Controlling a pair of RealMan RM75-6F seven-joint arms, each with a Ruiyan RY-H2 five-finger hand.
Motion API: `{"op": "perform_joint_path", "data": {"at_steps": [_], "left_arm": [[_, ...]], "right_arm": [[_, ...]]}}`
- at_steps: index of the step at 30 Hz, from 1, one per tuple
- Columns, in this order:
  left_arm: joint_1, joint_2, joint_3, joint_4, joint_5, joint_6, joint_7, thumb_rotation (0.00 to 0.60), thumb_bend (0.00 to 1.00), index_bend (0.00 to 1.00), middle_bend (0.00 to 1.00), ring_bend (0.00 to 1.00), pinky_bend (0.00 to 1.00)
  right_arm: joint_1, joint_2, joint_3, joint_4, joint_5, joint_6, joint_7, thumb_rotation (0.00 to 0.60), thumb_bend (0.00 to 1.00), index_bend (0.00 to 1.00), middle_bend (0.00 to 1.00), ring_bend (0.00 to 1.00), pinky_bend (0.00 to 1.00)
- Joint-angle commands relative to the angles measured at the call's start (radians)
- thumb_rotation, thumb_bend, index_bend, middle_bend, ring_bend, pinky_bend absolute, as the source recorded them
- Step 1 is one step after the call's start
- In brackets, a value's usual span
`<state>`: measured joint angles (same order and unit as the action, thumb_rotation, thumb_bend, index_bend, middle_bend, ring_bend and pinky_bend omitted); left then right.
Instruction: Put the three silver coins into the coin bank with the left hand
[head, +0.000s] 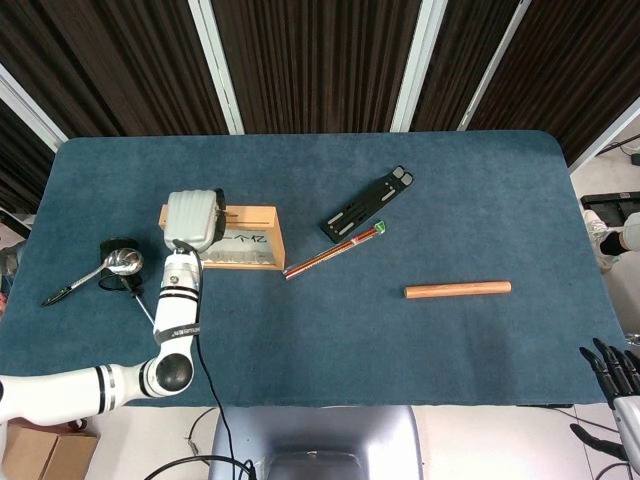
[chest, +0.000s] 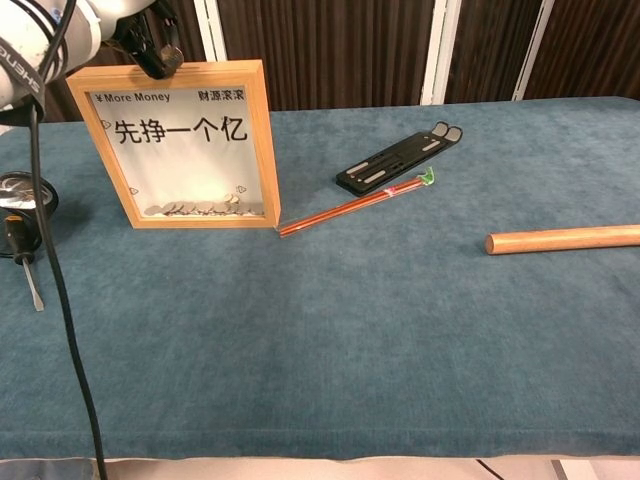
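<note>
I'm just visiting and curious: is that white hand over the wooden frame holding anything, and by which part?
Yes, a coin, pinched between the fingertips. The left hand sits over the coin bank's top edge. The right hand holds nothing.

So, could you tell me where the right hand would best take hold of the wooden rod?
Probably at the middle of the rod, from straight above. It lies flat on the table, running left to right with bare cloth all round, so fingers could close across its narrow width from the front and back sides.
</note>
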<state>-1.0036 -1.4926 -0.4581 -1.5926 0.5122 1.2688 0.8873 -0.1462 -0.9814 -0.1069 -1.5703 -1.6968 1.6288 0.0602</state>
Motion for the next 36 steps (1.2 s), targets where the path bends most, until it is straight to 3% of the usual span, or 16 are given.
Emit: {"op": "perform_joint_path", "data": {"at_steps": [1, 23, 27, 30, 32, 34, 36], "left_arm": [[-0.002, 0.003, 0.005, -0.001, -0.001, 0.001, -0.005, 0.600, 0.45, 0.56, 1.00, 1.00, 1.00], [-0.013, 0.016, 0.027, -0.022, 0.021, 0.023, -0.047, 0.600, 0.44, 0.46, 1.00, 1.00, 1.00], [0.004, 0.039, 0.028, -0.080, 0.091, 0.043, -0.099, 0.600, 0.43, 0.40, 1.00, 1.00, 1.00], [0.044, 0.090, 0.047, -0.192, 0.182, 0.073, -0.146, 0.600, 0.43, 0.32, 1.00, 1.00, 1.00], [0.092, 0.144, 0.079, -0.301, 0.263, 0.105, -0.178, 0.600, 0.42, 0.26, 0.93, 0.96, 0.98], [0.162, 0.206, 0.131, -0.420, 0.363, 0.146, -0.225, 0.600, 0.42, 0.24, 0.78, 0.84, 0.91], [0.238, 0.263, 0.207, -0.509, 0.480, 0.174, -0.280, 0.600, 0.42, 0.21, 0.56, 0.59, 0.73]], "right_arm": [[0.000, 0.000, 0.000, 0.000, 0.000, -0.001, 0.000, 0.600, 0.22, 0.00, 0.00, 0.00, 0.00], [-0.001, 0.000, -0.001, 0.000, -0.001, 0.000, -0.002, 0.600, 0.22, 0.00, 0.00, 0.00, 0.00], [0.000, 0.000, 0.000, 0.000, 0.001, -0.003, -0.002, 0.600, 0.22, 0.00, 0.00, 0.00, 0.00], [0.002, -0.001, -0.001, -0.001, 0.000, -0.008, -0.006, 0.600, 0.22, 0.00, 0.00, 0.00, 0.00], [0.002, -0.002, -0.003, -0.001, -0.004, -0.008, -0.010, 0.600, 0.22, 0.00, 0.00, 0.00, 0.00], [0.000, -0.003, -0.005, 0.000, -0.009, -0.004, -0.014, 0.600, 0.22, 0.00, 0.00, 0.00, 0.00], [-0.002, -0.006, -0.006, 0.001, -0.015, 0.000, -0.019, 0.600, 0.22, 0.00, 0.00, 0.00, 0.00]]}}
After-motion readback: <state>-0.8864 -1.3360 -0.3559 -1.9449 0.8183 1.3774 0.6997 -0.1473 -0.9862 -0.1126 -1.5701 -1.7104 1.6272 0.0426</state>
